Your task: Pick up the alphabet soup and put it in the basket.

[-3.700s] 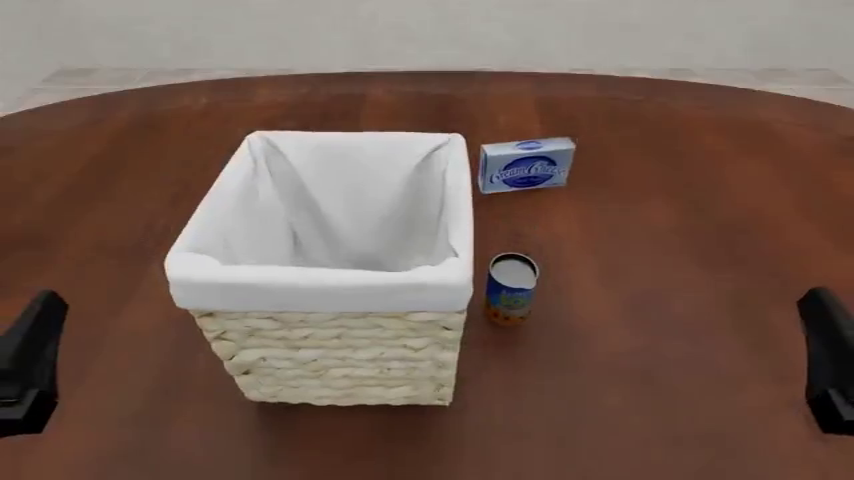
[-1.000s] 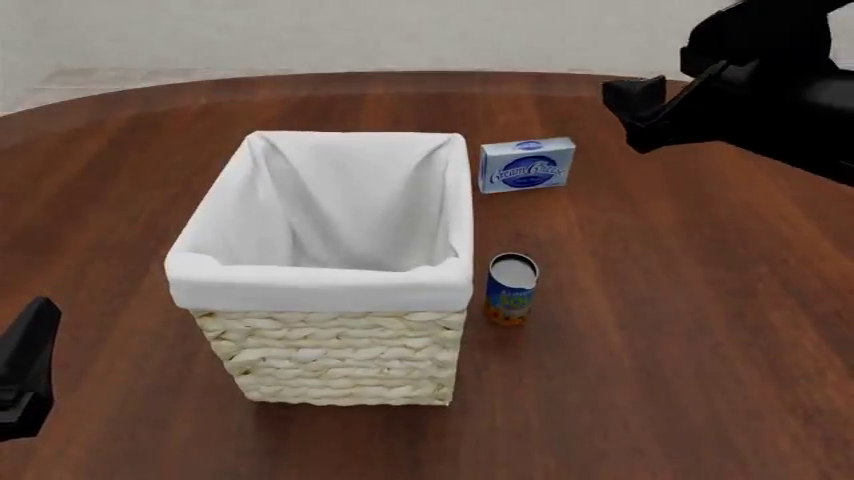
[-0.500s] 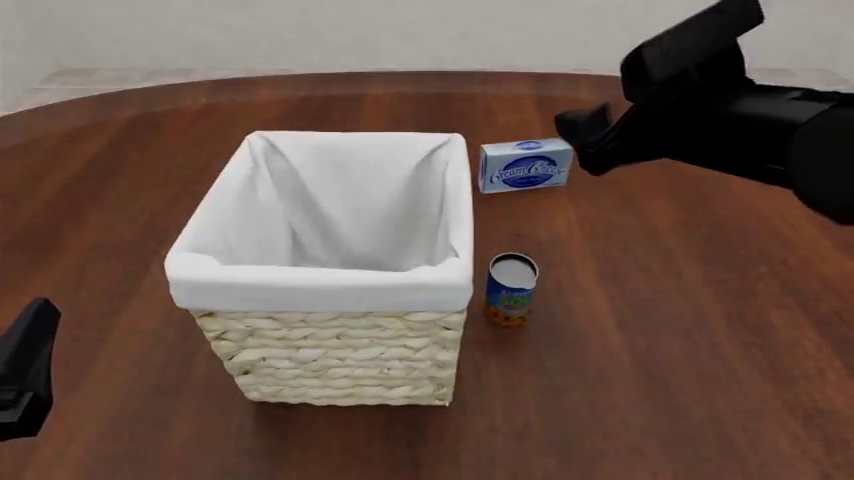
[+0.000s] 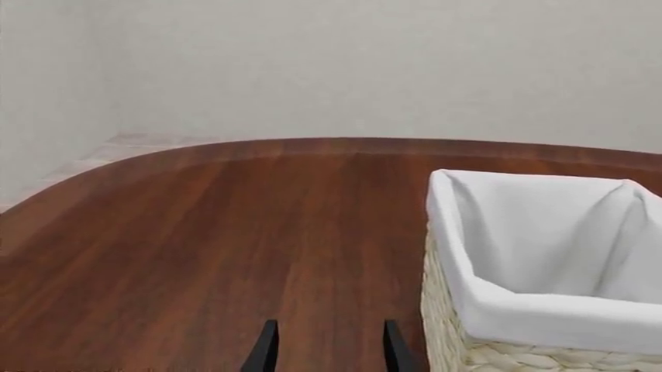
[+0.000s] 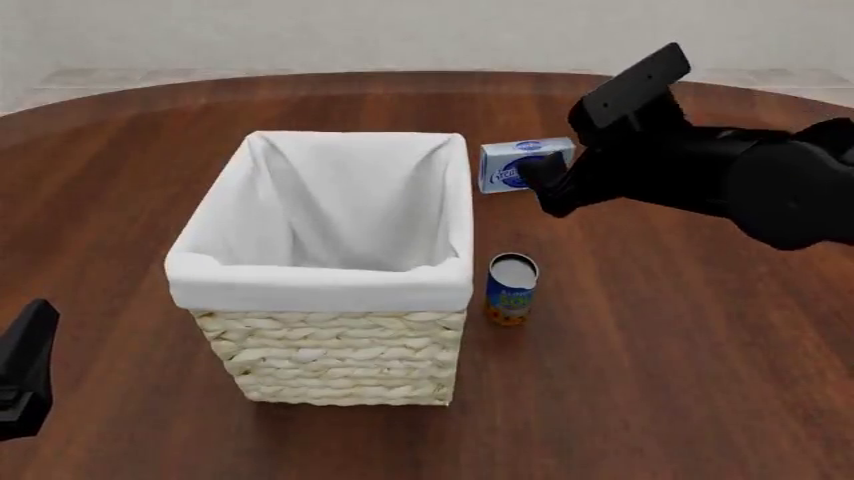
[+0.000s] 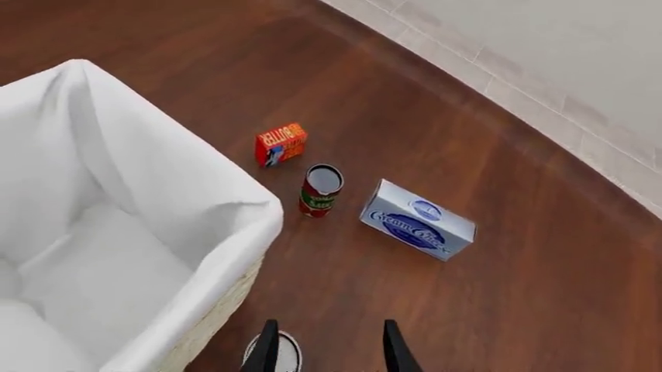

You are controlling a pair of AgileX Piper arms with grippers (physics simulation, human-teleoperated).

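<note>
The alphabet soup (image 5: 511, 288) stands upright on the table just right of the basket (image 5: 327, 375); its silver top (image 6: 281, 355) peeks in at the right wrist view's edge beside one fingertip. The straw wicker basket with a white liner (image 6: 124, 256) also fills one side of the left wrist view (image 4: 538, 256). My right gripper (image 5: 541, 188) hangs open in the air beyond and above the can, with nothing between its fingers (image 6: 267, 350). At the table's near left my left gripper (image 5: 34, 340) is open (image 4: 329, 355) and empty, apart from the basket.
A blue-and-white flat box (image 5: 514, 160) lies beyond the can, partly behind my right arm (image 5: 721, 180). The right wrist view also shows that box (image 6: 418, 230), a red-and-green can (image 6: 321, 190) and a small orange box (image 6: 281, 144) on the wooden table (image 5: 641, 380).
My right arm has swung in from the upper right, leftward and down, and now overlaps the blue-and-white box. The can, basket and left gripper have not moved.
</note>
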